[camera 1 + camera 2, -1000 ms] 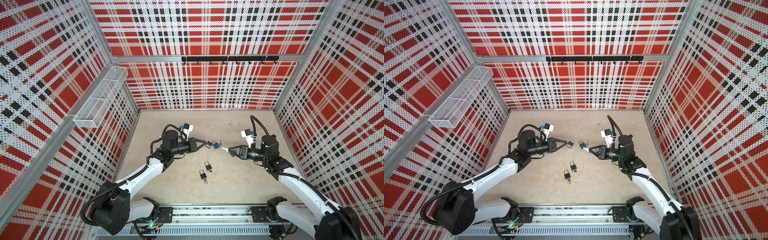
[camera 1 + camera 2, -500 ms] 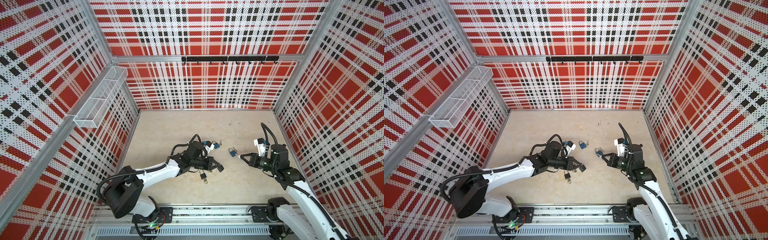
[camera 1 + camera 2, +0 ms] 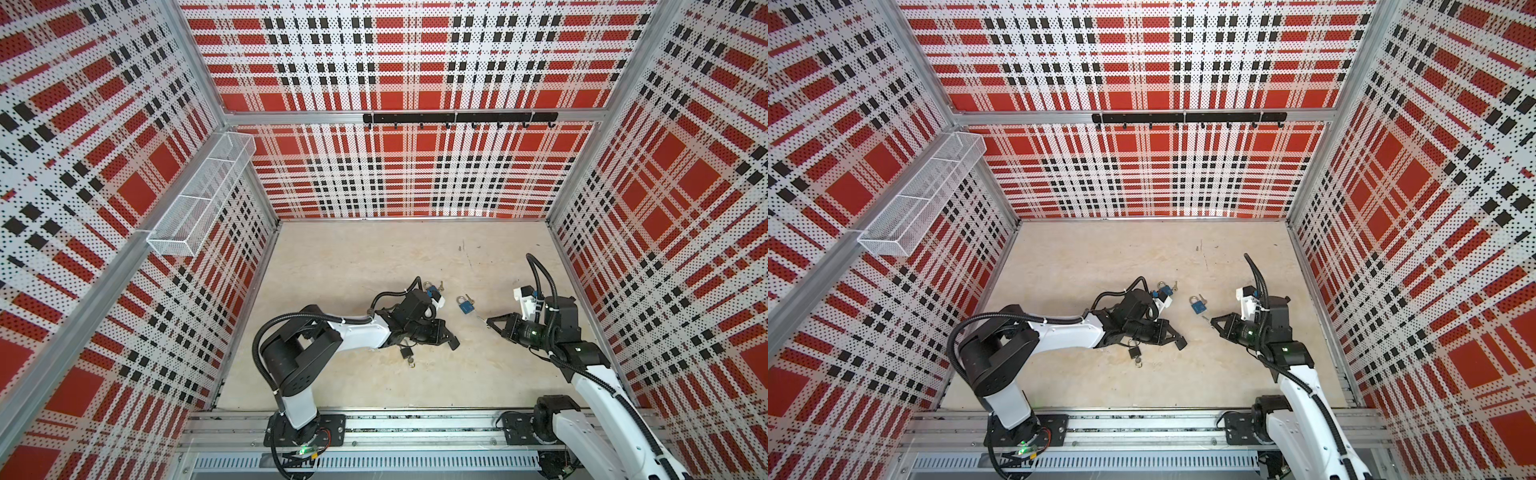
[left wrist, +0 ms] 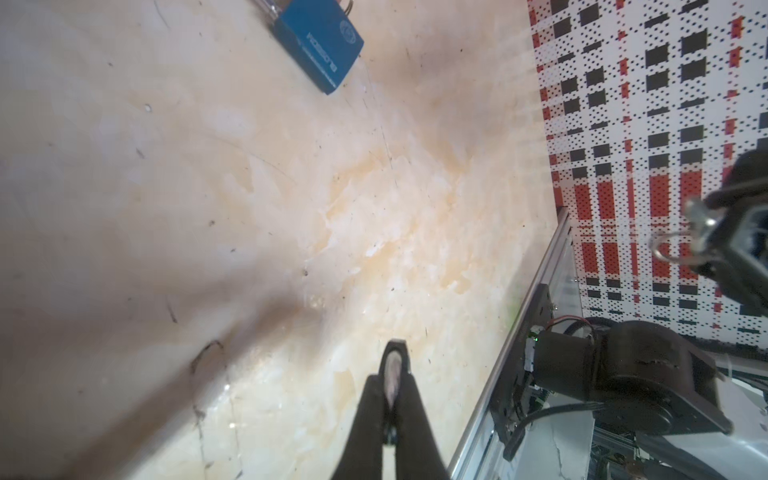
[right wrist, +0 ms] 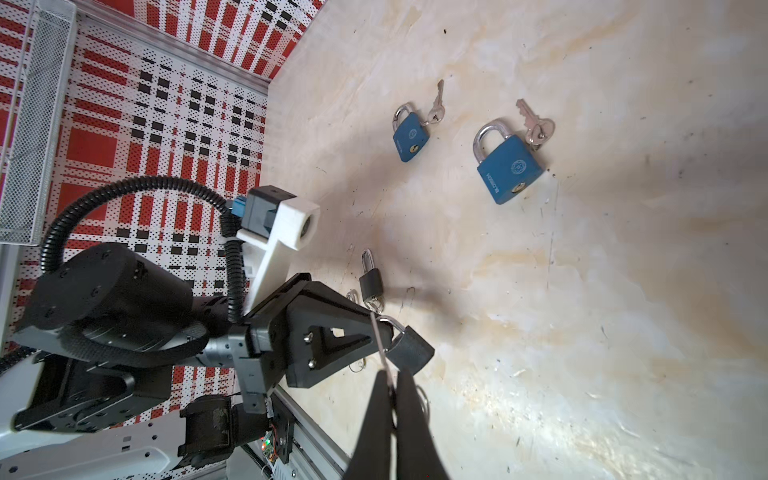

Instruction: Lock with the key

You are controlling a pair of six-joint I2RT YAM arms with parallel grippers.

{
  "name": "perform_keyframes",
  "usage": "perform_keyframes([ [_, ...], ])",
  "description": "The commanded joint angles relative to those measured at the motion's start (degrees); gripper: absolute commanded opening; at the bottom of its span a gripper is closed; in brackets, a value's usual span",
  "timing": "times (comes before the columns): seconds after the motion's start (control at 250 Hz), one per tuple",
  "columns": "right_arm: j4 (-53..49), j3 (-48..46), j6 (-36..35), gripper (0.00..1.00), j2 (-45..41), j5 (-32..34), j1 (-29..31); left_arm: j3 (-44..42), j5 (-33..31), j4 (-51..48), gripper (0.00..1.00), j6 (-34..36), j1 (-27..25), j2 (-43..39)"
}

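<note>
The left claw is reaching low over the pale, marbled beige desk with its jaws pressed together. In the right wrist view it appears to be gripping the silver shackle of a small black padlock, whose body is hanging just past the fingertips. The right claw is also clamped shut and is pinching a slim silver key, with the blade sticking out forward towards the left claw. In the left wrist view a key ring is dangling from that grip. In both top views the two claws are facing each other across the middle of the desk, and the key tip and the held padlock are standing apart with bare desk between them. A larger blue padlock with a steel shackle is lying flat just beyond the key tip, towards the back wall, with its own key on a ring beside it. A second blue padlock is lying farther back, partly hidden behind the left arm in the top views. Another small black padlock is resting on the desk close under the left arm, with a ring of keys touching it.
</note>
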Motion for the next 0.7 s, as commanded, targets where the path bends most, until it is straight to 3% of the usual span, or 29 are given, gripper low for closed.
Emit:
perform_keyframes([
  [0.0, 1.72, 1.00, -1.49, 0.00, 1.19, -0.63, -0.28, 2.34, -0.48, 5.37, 0.00, -1.94, -0.43, 2.18],
  [0.372, 9.53, -1.25, -0.74, 0.00, 4.82, -5.75, -0.01, 3.32, -0.39, 6.27, 0.00, -2.96, -0.70, 5.52],
  [0.5, 10.78, -2.55, -0.77, 0.00, 5.73, -4.09, 1.32, 3.15, -1.11, 6.25, 0.23, -3.18, -0.78, 5.27],
  [0.604, 11.25, -3.45, -0.76, 0.00, 5.83, -1.74, 2.86, 2.88, -2.06, 5.93, 0.32, -3.18, -0.76, 4.63],
  [0.696, 12.81, -4.54, -0.08, 0.00, 6.13, -0.30, 4.10, 2.91, -2.85, 5.19, 0.33, -2.92, -0.78, 4.23],
])
